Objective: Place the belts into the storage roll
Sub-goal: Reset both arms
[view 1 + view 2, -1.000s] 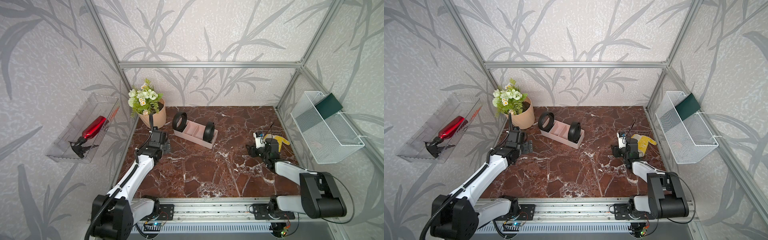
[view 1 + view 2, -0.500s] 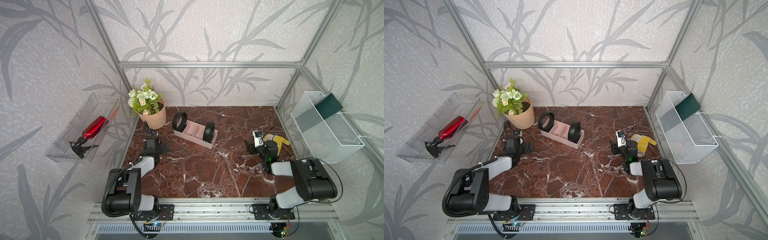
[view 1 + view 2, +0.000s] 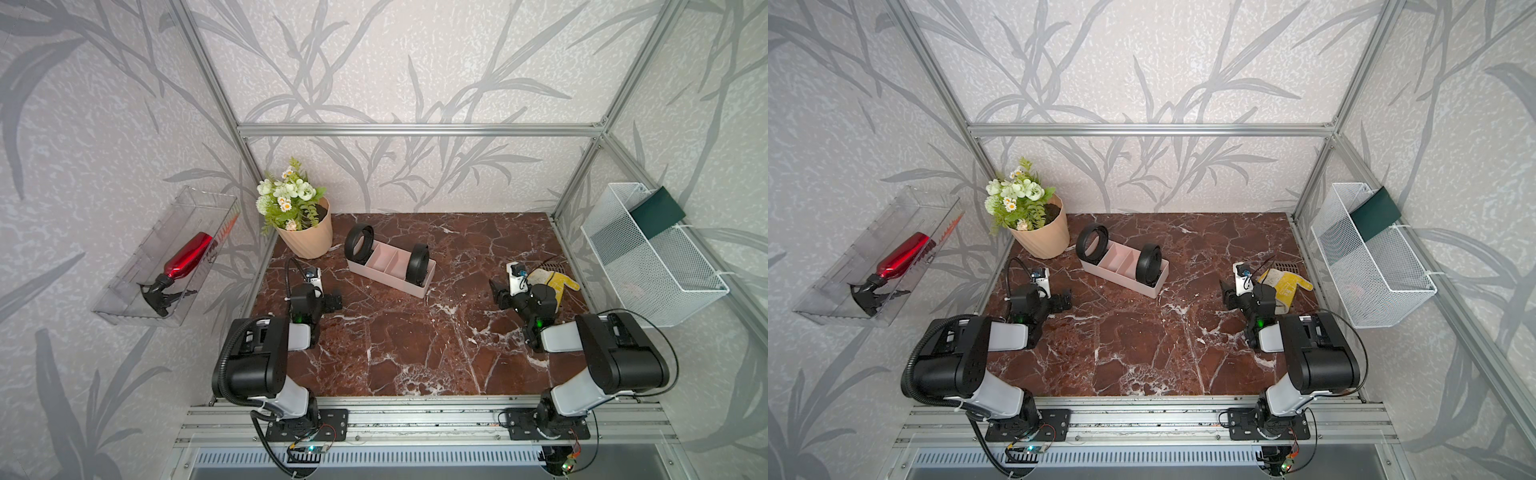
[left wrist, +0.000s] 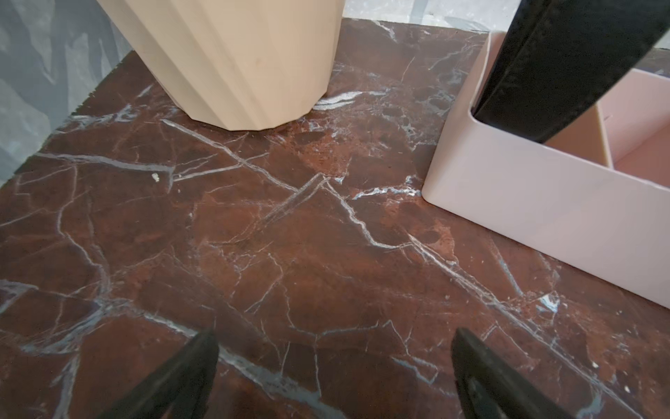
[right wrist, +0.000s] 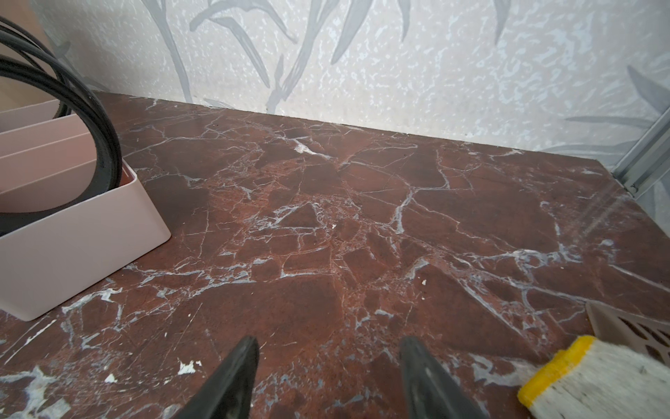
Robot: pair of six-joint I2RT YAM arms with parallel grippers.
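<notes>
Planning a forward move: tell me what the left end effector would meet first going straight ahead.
Probably nothing near: bare marble table lies ahead of the left end effector, passing between flowerpot and storage roll; depth unclear.

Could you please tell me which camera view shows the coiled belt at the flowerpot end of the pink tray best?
Both top views show that coiled belt whole, standing in the end compartment of the pink tray. The left wrist view crops it to a black band; the right wrist view shows the other belt.

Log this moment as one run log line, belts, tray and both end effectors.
belts: coiled, upright in end compartments | storage roll: middle compartments empty | left end effector: open, empty | right end effector: open, empty
</notes>
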